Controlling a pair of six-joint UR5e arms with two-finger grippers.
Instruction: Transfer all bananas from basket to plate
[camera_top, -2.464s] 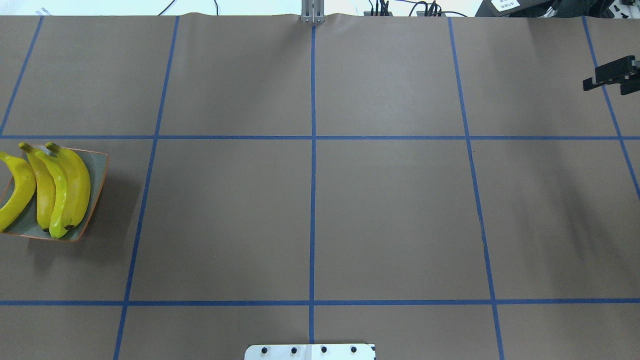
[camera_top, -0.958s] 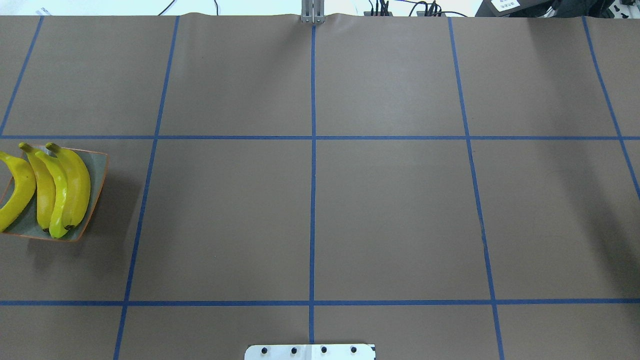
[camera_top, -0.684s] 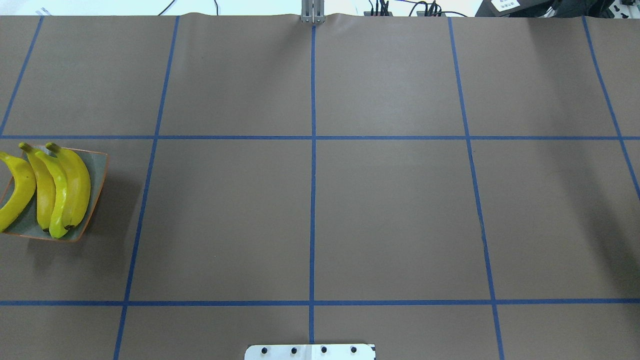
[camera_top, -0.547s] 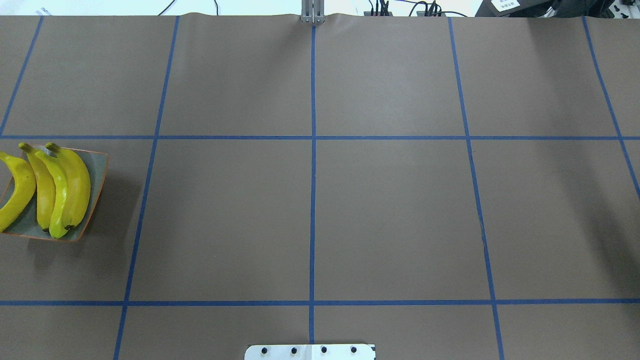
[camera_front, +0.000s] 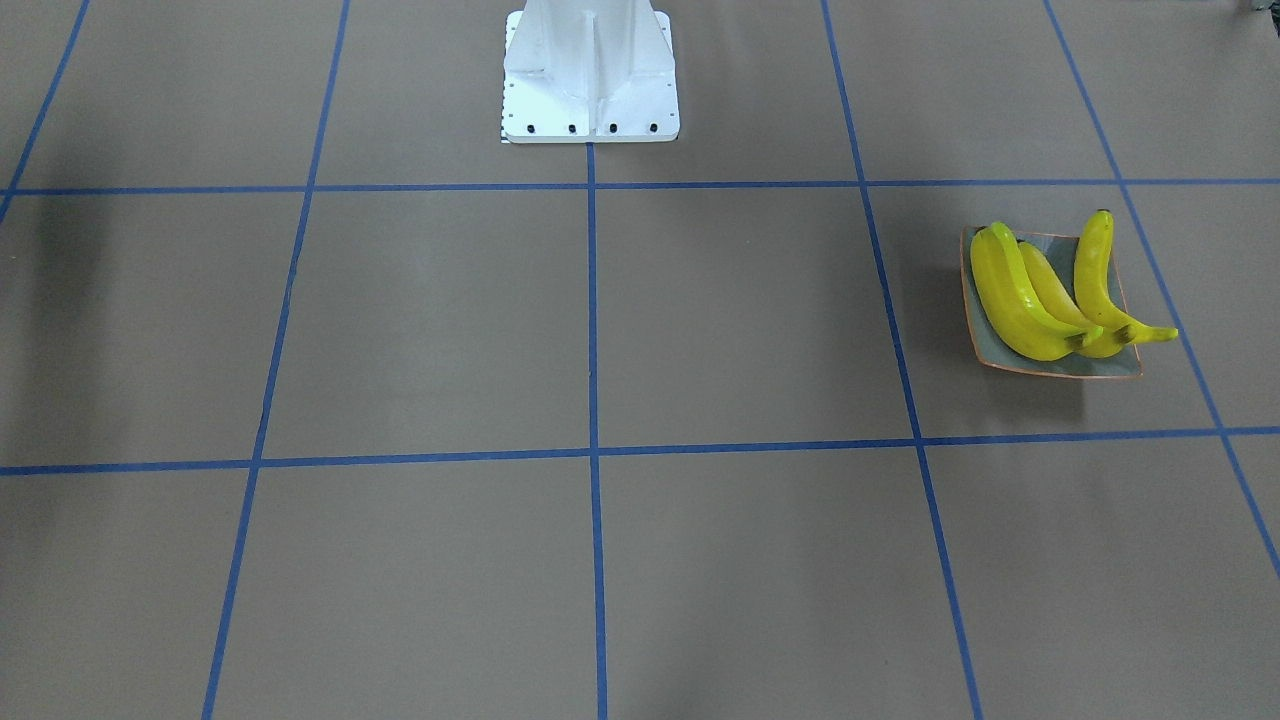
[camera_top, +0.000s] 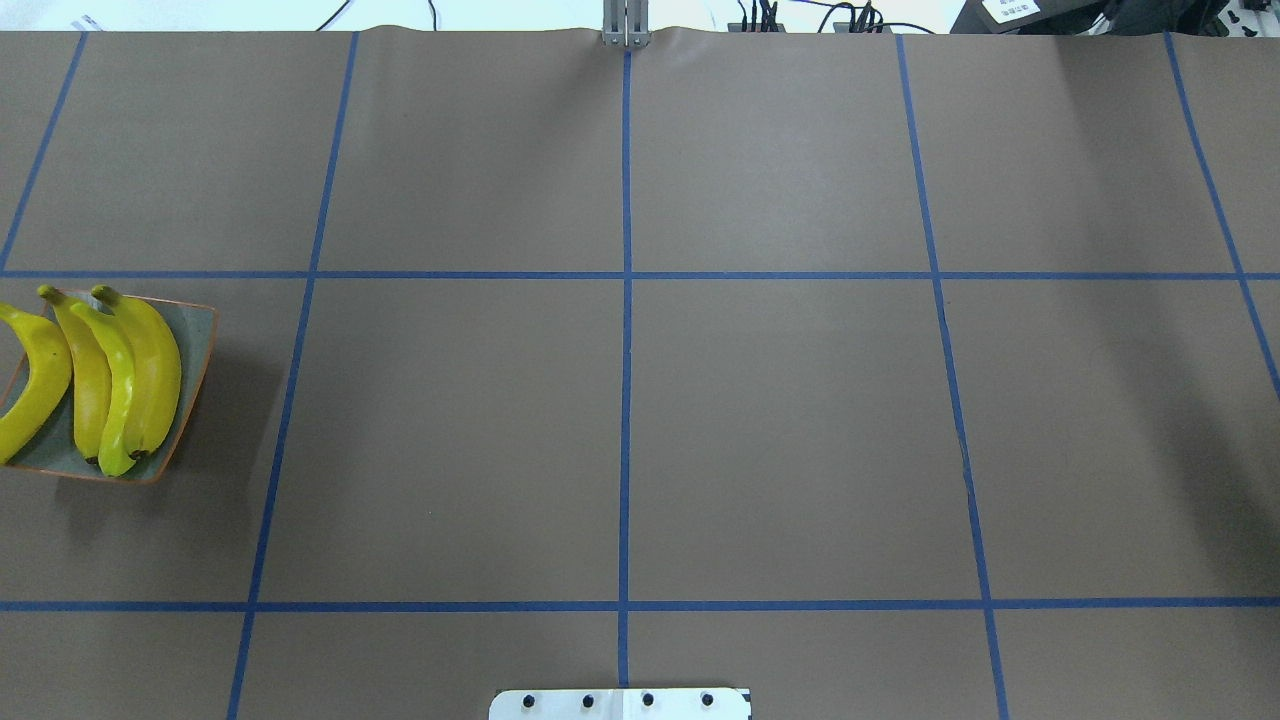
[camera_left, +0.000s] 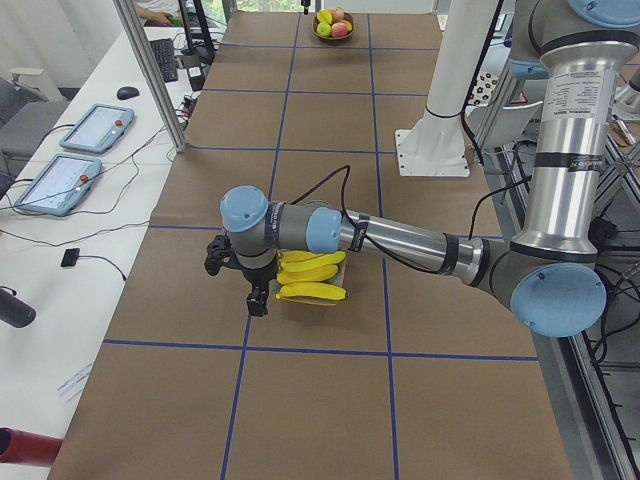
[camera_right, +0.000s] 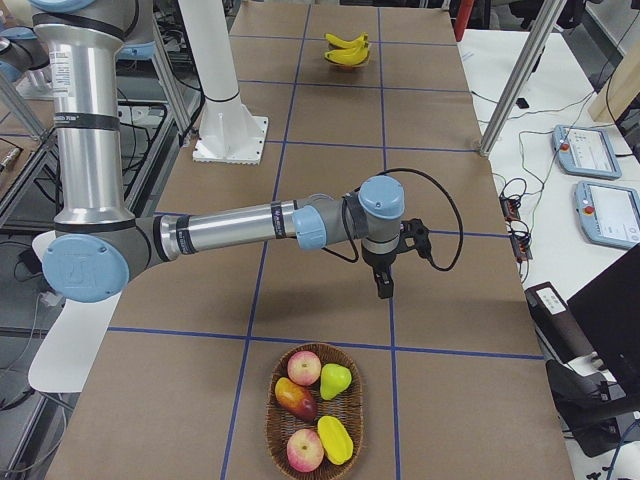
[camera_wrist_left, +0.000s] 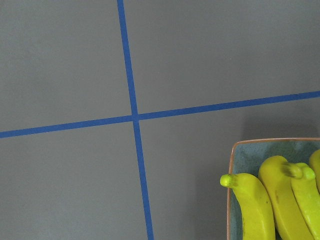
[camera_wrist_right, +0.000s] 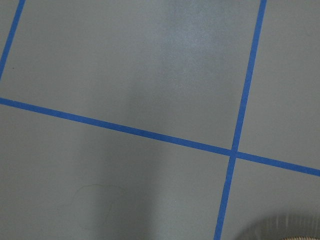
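Observation:
Several glossy yellow bananas (camera_top: 150, 370) lie side by side on the square grey-green plate (camera_top: 196, 330) at the table's left edge. They also show in the front-facing view (camera_front: 1015, 300) and the left wrist view (camera_wrist_left: 255, 205). My left gripper (camera_left: 240, 285) hangs just beside the plate's far side, seen only in the exterior left view; I cannot tell if it is open. My right gripper (camera_right: 384, 285) hangs over bare table a little short of the woven basket (camera_right: 273, 405), seen only in the exterior right view; I cannot tell its state.
The basket holds apples, a pear and a small yellow fruit (camera_right: 333, 438); no banana shows in it. The white robot base (camera_front: 590, 80) stands at the table's middle near edge. Blue tape lines grid the brown table.
The right gripper showed at the overhead view's right edge 2.5 s ago and has since left that view. The bananas and the plate have not moved.

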